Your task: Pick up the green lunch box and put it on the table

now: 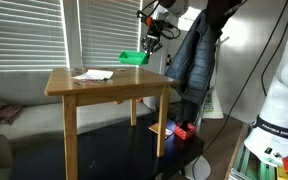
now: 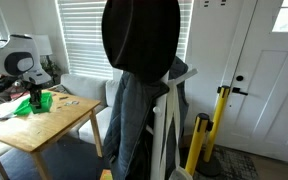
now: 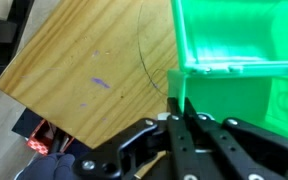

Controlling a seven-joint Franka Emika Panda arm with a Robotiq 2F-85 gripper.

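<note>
A room with slatted blinds (image 1: pixel 34 35) over the window and a white door (image 2: pixel 269 70); in the middle stands the table (image 1: pixel 124 82), and a white paper (image 1: pixel 92 75) lies on its top, below and well to the left of the gripper (image 1: pixel 147 46). The gripper comes down from above near the table's far right corner; its fingers (image 3: pixel 194 135) are closed on the wall of the green lunch box (image 1: pixel 134 58), which sits just under them.

In the wrist view the pinch is at the left end of the rim, so nearly all of the box stretches off to the right of the grip; bare wood spreads to the left of the gripper and beneath it. The box is small in both exterior views; it is raised, its bottom well clear of the tabletop.

By my reading the lift is done and the setting down is what remains: straight down, perhaps a little leftward toward the middle of the top, since the box hangs close to the edge. Nothing lies under it; the paper is well apart.

To the right of the gripper hangs a dark jacket (image 1: pixel 194 60), near the arm; far below, by the black platform (image 1: pixel 124 150), sits a small red object (image 1: pixel 184 131).
</note>
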